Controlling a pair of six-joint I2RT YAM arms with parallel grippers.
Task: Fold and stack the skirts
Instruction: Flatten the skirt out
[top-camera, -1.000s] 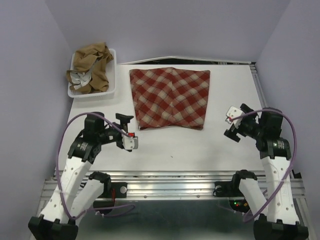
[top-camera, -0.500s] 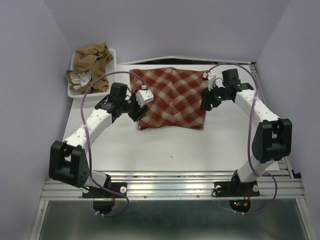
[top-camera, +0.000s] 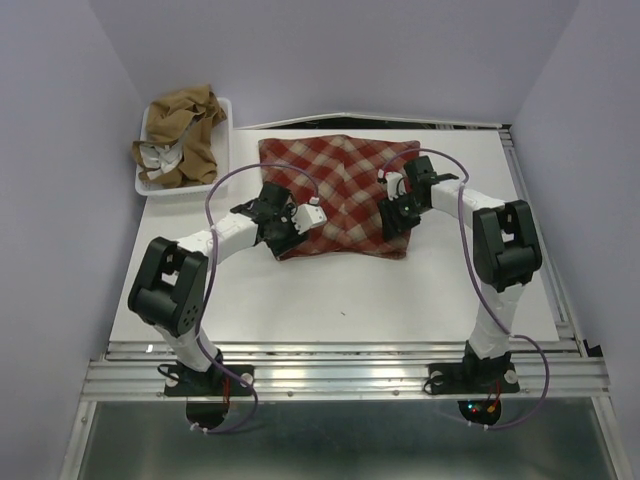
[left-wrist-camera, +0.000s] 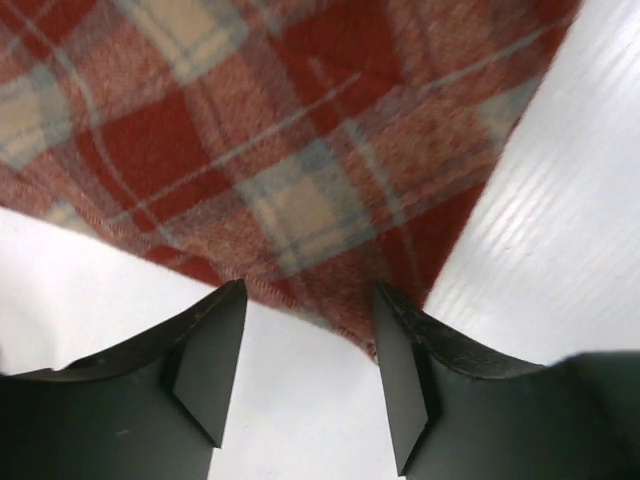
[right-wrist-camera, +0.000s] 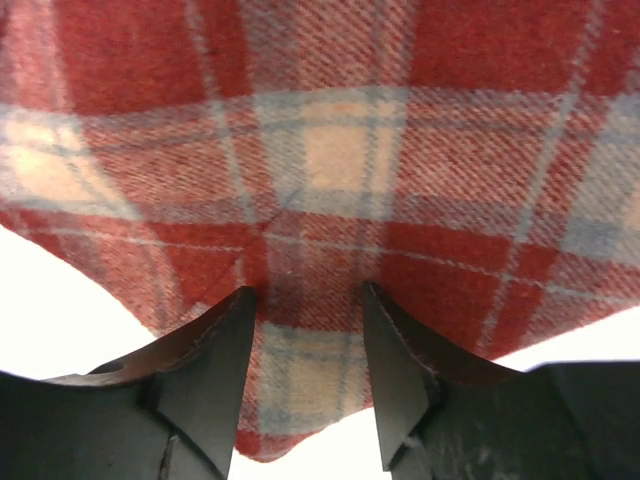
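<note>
The red-and-cream plaid skirt (top-camera: 340, 190) lies flat in the middle of the table. My left gripper (top-camera: 287, 232) is open at its near left corner. In the left wrist view the gripper (left-wrist-camera: 305, 335) straddles bare table, and the cloth's edge (left-wrist-camera: 250, 130) meets its fingertips (left-wrist-camera: 392, 340). My right gripper (top-camera: 392, 222) is open low over the near right corner. In the right wrist view the plaid cloth (right-wrist-camera: 340, 150) lies between and under that gripper's (right-wrist-camera: 308, 340) open fingers (right-wrist-camera: 400, 370). The tan-brown skirts (top-camera: 178, 135) lie bunched in the tray.
The white plastic tray (top-camera: 224, 150) stands at the back left corner, with tan cloth hanging over its left rim. A raised rail (top-camera: 520, 190) runs along the table's right edge. The purple walls close in at the back and sides.
Both arms have reached out from the near edge to the plaid skirt. In the last half second both grippers came down toward its near corners. The skirt has not visibly moved.
</note>
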